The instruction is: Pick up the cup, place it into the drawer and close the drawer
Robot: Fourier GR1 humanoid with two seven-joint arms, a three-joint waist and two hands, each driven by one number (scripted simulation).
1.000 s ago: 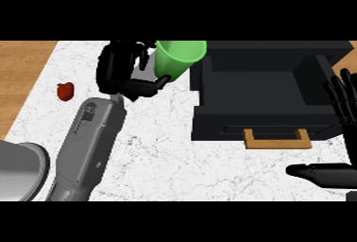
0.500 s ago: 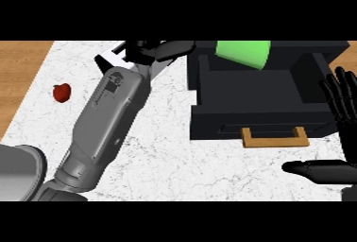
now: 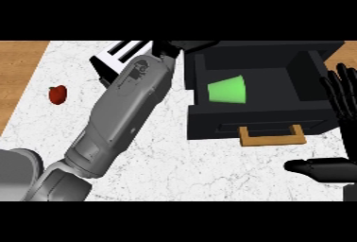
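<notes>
- Head view: green cup [image 3: 228, 90] lies on its side inside the open black drawer [image 3: 258, 118], left half of the compartment, wider end toward the right. No hand touches it.
- Drawer is pulled out toward the near side; tan handle [image 3: 273, 137] sticks out from its front panel. Drawer body is dark, sitting on the white marbled counter [image 3: 174, 160].
- Left hand [image 3: 182, 46] is at the far edge, just beyond the drawer's far-left corner. Only a small black part of it shows past the grey forearm [image 3: 118, 118]; cannot tell whether the fingers are spread or curled. It holds nothing visible.
- Left forearm runs diagonally from near-left up to far-centre, just left of the drawer.
- Right hand [image 3: 342, 104] sits at the right edge beside the drawer's right wall, fingers straight, slightly spread, pointing to the far side; thumb [image 3: 322, 168] juts left, near side of the drawer front. Nothing in it.
- Small red object [image 3: 58, 94] on the counter's left part, well apart from the drawer; type unclear.
- Wooden surface [image 3: 17, 80] shows along the left edge.
- No brands, labels or readable writing anywhere.
</notes>
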